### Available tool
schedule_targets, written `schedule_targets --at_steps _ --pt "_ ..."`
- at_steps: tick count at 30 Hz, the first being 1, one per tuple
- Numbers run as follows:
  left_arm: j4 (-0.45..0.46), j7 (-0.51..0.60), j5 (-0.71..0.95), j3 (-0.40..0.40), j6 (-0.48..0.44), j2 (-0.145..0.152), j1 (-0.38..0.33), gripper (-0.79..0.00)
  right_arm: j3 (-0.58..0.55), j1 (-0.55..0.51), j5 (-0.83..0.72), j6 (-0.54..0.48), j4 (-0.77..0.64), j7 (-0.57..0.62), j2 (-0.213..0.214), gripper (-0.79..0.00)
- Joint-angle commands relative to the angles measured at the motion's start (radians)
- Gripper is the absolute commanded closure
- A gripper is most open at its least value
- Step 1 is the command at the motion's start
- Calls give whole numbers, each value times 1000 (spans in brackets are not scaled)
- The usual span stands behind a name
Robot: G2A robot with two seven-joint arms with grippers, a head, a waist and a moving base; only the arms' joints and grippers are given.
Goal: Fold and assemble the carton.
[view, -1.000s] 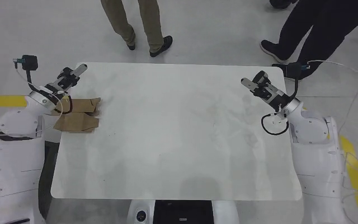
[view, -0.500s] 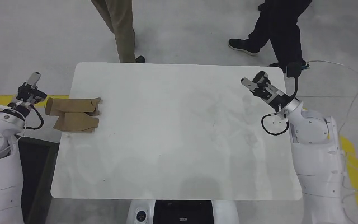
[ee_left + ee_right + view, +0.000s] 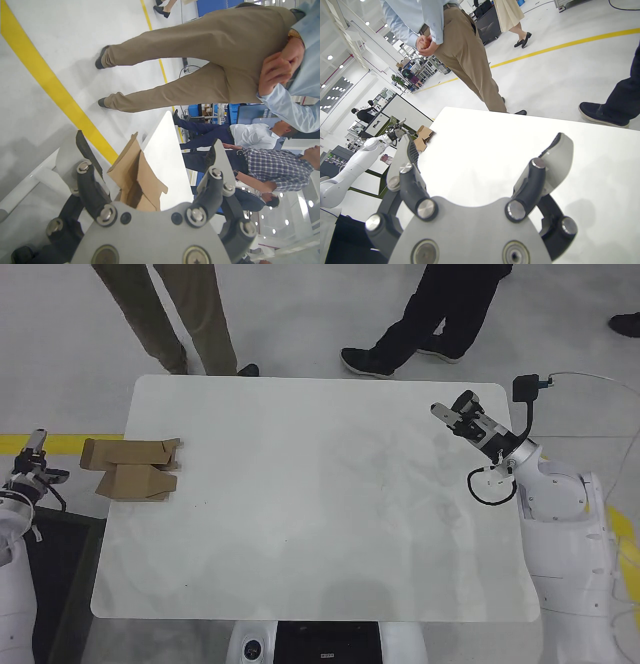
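Left pincer is hanging out beyond the left edge of the white rounded worktop, over the floor. Its two fingers are standing wide apart, and it is pointing toward the carton without touching it.

The flattened brown cardboard carton is lying on the far-left part of the worktop. It is resting as two stacked, slightly offset folded pieces with small flaps sticking out toward the middle. Its outer end is jutting past the worktop's left edge, on the side where the left pincer is waiting. From the left wrist view, the carton's loose flaps are lifting a little and showing a gap between the layers.

The right pincer is hovering above the far-right corner of the worktop, well apart from the carton. Its fingers are also spreading wide, and it is aiming across the bare white surface toward the far-left side.
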State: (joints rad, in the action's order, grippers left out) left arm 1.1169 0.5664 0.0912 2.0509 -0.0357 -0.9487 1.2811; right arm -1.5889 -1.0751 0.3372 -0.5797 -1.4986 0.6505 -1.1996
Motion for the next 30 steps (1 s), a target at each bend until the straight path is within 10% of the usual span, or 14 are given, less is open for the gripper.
schedule_targets --at_steps 1,11,15,19,30 --pt "-29 6 2 -14 -1 -1 -9 -785 0 0 0 0 0 0 0 -785" --pt "-103 46 20 -95 3 -8 -47 -785 0 0 0 0 0 0 0 -785" --pt "-116 43 35 -118 5 -11 -67 -249 0 0 0 0 0 0 0 -785" --pt "-132 62 41 -135 7 -11 -82 -25 0 0 0 0 0 0 0 -785" --pt "-110 35 123 -138 4 -16 -104 0 0 0 0 0 0 0 0 -785"
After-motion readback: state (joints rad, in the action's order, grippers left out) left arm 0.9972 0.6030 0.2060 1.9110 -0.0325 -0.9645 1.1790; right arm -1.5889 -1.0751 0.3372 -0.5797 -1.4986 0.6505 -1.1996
